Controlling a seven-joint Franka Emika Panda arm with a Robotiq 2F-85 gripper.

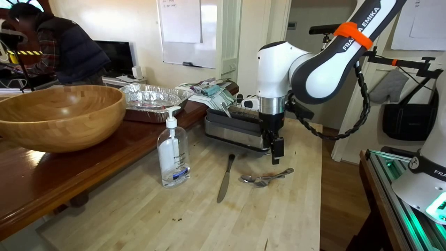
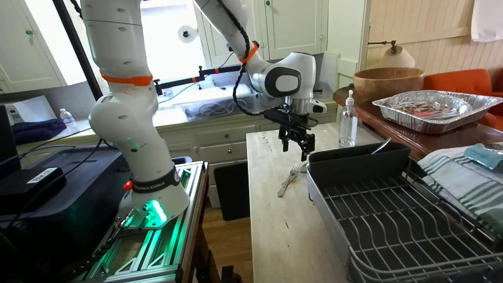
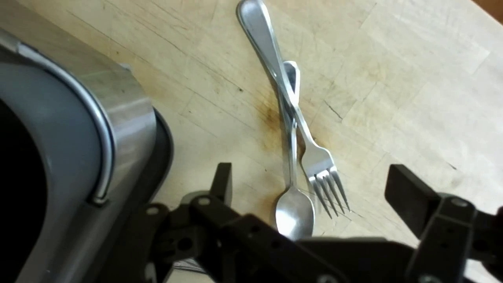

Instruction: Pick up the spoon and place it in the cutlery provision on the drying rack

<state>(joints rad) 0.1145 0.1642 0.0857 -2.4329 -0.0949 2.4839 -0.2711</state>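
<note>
The silver spoon (image 3: pixel 294 214) lies on the wooden table, its bowl partly covered by my gripper's body in the wrist view. A fork (image 3: pixel 316 159) crosses on top of the spoon's handle. Above both, my gripper (image 3: pixel 312 182) hangs with its jaws wide apart and nothing between them; in an exterior view, the gripper (image 1: pixel 276 154) is clear of the tabletop. Close beside it is the steel drying rack (image 2: pixel 332 220). The dark cutlery provision (image 2: pixel 357 167) runs along the rack's end, and a metal utensil (image 2: pixel 381 146) leans out of it.
A knife (image 1: pixel 225 183) lies near the spoon and fork. Beyond it stands a clear pump bottle (image 1: pixel 174 157). The higher brown table holds a big wooden bowl (image 1: pixel 62 132) and foil trays (image 2: pixel 436 122). A striped towel (image 2: pixel 467 181) lies alongside the rack.
</note>
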